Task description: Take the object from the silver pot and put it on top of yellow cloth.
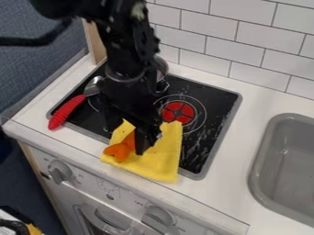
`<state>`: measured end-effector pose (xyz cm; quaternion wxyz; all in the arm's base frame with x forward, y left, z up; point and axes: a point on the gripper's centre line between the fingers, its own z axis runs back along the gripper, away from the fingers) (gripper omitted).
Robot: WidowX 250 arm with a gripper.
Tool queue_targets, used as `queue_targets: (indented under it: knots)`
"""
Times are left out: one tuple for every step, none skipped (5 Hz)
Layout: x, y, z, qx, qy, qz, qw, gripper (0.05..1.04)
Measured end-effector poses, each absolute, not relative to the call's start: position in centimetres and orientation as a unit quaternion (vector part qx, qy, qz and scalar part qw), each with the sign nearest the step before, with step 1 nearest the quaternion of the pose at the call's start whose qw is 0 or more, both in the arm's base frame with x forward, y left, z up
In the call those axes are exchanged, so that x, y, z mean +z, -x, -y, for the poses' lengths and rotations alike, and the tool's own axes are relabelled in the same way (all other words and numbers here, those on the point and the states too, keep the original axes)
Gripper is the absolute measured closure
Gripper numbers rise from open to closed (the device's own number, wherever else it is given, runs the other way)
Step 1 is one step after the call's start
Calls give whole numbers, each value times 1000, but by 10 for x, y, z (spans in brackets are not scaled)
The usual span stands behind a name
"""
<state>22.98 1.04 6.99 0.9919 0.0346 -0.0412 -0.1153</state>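
- Gripper (143, 148) is pointing down over yellow cloth (162, 161); jaws wide open.
- Silver pot (162, 68) is behind the cloth, partly hidden by the arm (126, 69), contents too.
- Orange object (120, 150) lies on the cloth.

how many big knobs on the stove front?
2: one knob near the image-left end of the front panel, another knob toward the bottom edge of the view. More may be hidden past that edge.
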Motion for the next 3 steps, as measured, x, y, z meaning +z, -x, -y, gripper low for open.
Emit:
queue_targets:
  knots:
    - [86, -221, -15, -83, -31, 47, 995, 82]
    - [90, -220, -16, -73, -22, 45, 996, 82]
    - [84, -219, -20, -68, -34, 29, 997, 83]
